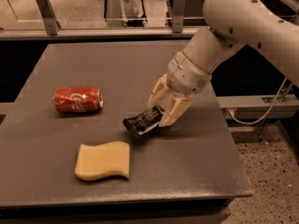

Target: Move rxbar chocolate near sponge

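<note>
One gripper (160, 114) over one table (121, 62), one rxbar chocolate (141, 121), one sponge (103, 160), one can (77, 100).

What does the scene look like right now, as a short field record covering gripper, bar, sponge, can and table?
gripper: above the table's centre-right, jaws opening at the right end of the chocolate bar
chocolate bar: black, tilted, left end lowest and pointing toward the sponge, not touching it
sponge: pale yellow, flat, near the front edge, below-left of the bar
soda can: red, lying on its side at the left, apart from both
table: dark grey top, holds all three items
</note>
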Available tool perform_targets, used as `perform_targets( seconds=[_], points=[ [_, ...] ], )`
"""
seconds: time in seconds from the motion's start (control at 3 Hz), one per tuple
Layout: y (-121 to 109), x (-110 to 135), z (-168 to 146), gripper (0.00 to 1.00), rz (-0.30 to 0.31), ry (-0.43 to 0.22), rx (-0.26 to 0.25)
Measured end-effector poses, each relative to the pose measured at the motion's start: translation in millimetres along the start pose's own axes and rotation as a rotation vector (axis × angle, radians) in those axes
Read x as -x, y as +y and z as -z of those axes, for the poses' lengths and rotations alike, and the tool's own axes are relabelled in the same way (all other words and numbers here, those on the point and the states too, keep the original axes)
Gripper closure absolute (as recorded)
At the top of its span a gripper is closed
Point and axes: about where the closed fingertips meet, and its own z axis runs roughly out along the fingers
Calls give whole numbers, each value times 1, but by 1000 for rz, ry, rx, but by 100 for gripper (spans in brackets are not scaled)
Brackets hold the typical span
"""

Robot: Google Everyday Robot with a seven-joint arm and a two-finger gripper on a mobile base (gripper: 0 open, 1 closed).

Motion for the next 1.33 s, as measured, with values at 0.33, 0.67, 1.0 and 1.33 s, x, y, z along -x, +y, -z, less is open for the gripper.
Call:
perform_targets(
  seconds=[0.33,0.67,1.0,1.33],
  points=[
    [-1,1,-1,12,2,0,-2],
    [-2,1,-2,0,3,-1,-3],
    [-4,-18,16,0,-11,-5,-62],
    [-4,-42,40,0,-50,8,-133]
  ],
)
